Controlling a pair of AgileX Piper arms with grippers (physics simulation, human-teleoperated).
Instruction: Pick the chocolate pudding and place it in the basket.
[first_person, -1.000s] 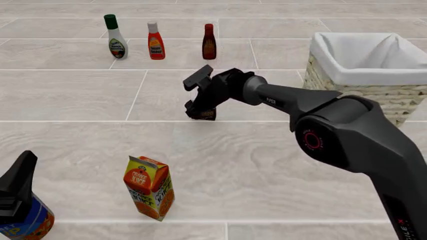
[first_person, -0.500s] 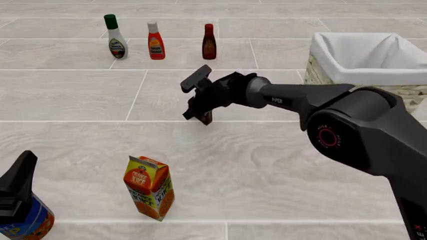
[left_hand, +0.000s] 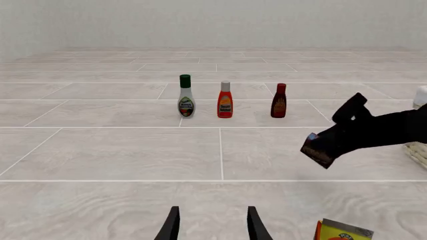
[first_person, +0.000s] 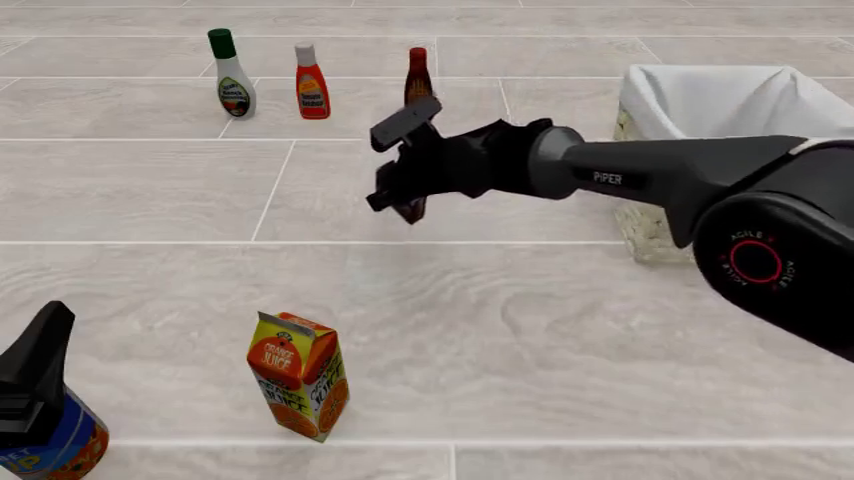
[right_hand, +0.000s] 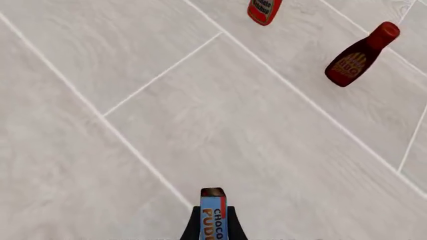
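Observation:
The chocolate pudding (first_person: 411, 207) is a small dark brown box, gripped in my right gripper (first_person: 404, 203) and held in the air above the tiled floor. In the right wrist view its blue and red edge (right_hand: 213, 216) shows between the fingers. In the left wrist view the pudding (left_hand: 319, 148) hangs at the right. The basket (first_person: 651, 98), wicker with white lining, stands to the right of the gripper, behind the right arm. My left gripper (left_hand: 213, 227) is open and empty, low at the near left (first_person: 54, 318).
Three bottles stand in a far row: white with a green cap (first_person: 232, 75), red (first_person: 311, 84), dark brown sauce (first_person: 418, 75). An orange juice carton (first_person: 299, 375) stands near the front. A blue and orange container (first_person: 60, 450) sits under the left gripper.
My right gripper has lifted the pudding off the floor and carried it up and slightly away. The right arm has stretched out further. The left arm has not moved.

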